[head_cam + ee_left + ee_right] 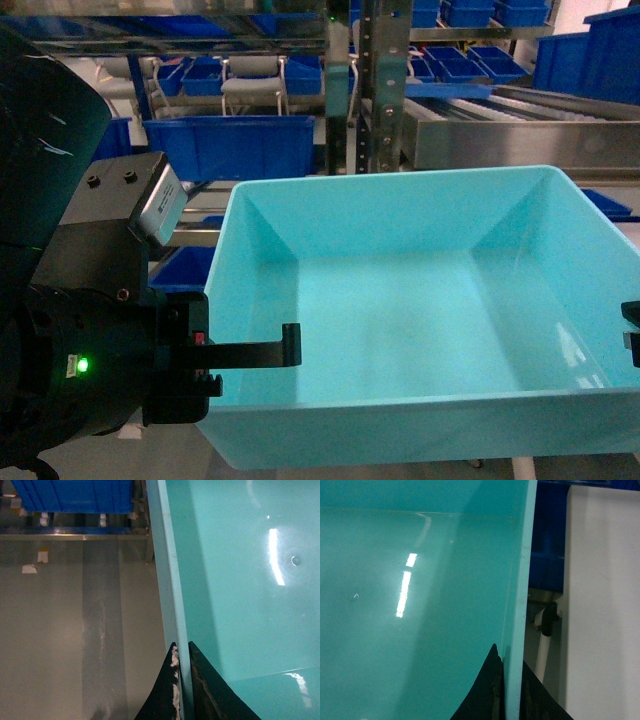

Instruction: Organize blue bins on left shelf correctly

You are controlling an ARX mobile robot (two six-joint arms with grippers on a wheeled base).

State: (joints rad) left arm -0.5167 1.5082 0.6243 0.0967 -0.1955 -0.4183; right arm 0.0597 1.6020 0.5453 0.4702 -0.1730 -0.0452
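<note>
Turquoise bin (420, 330) sits front and centre, filling the near view. Left claw (182, 690) straddles its left wall, one finger inside, one outside; right claw (511, 695) straddles the right wall the same way. Behind the bin stands the steel rack (500, 120), with ribbed crates (230, 145) on its levels to the left. Bench (600, 605) lies just right of the bin.

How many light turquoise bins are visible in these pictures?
1. The turquoise bin fills the centre of the head view, its side walls pinched by the left gripper and right gripper. Others may be hidden behind.
</note>
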